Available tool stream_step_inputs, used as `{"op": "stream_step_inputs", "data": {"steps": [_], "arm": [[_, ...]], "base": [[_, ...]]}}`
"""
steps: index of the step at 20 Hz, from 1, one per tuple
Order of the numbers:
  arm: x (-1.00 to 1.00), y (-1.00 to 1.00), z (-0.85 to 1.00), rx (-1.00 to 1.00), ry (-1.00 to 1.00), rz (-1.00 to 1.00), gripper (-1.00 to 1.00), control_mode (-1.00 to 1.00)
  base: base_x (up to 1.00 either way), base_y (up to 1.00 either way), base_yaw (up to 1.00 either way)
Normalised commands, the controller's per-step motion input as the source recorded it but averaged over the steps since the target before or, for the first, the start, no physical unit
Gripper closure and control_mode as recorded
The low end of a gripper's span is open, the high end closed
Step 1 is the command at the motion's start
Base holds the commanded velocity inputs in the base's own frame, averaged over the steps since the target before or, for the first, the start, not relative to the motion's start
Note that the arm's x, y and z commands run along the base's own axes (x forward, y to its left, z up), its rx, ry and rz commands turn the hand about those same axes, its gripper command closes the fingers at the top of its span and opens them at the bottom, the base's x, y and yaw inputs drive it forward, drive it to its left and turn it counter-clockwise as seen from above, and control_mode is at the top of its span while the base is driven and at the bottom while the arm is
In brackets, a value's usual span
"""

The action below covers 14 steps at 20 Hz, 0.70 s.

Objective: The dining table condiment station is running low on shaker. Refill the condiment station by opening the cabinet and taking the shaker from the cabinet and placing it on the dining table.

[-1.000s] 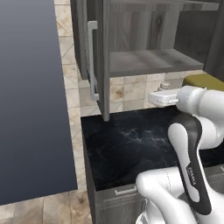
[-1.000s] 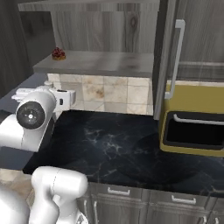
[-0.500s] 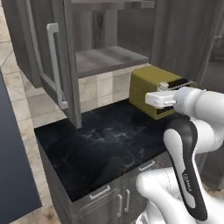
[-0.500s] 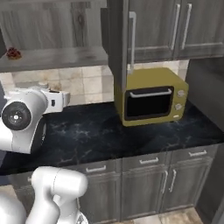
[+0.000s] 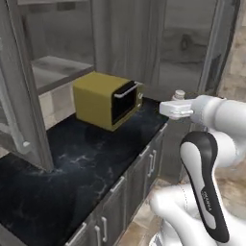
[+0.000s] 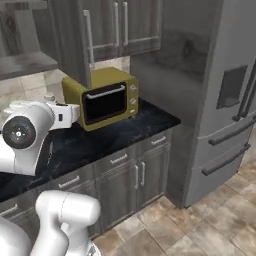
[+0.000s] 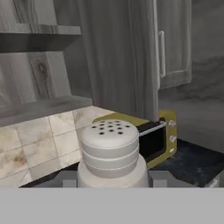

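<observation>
Oven [image 6: 106,97] sits on the worktop [image 6: 120,130], under the cabinet [image 6: 107,25]. Fridge [image 6: 220,95] stands right of the worktop. Shaker [image 7: 111,153] sits between the pincer [image 7: 111,181] fingers, in front of the oven.

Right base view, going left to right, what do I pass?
Gripper holding the shaker → yellow microwave → grey refrigerator.

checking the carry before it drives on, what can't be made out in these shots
- Hand view: the shaker's base and the gripper's fingertips, cut off by the bottom edge.
- Left base view: the shaker's body, hidden behind the hand.
- Right base view: the cabinet's top, cut off by the upper edge.
</observation>
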Motion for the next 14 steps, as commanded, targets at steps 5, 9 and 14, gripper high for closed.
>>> {"op": "stream_step_inputs", "data": {"steps": [5,9,14], "arm": [[0.0,0.0,0.0,0.0,0.0,0.0,1.0,1.0],[0.0,0.0,0.0,0.0,0.0,0.0,1.0,1.0],[0.0,0.0,0.0,0.0,0.0,0.0,1.0,1.0]], "base": [[-0.25,0.03,-0.76],[-0.19,0.09,-0.83],[-0.16,0.13,-0.85]]}}
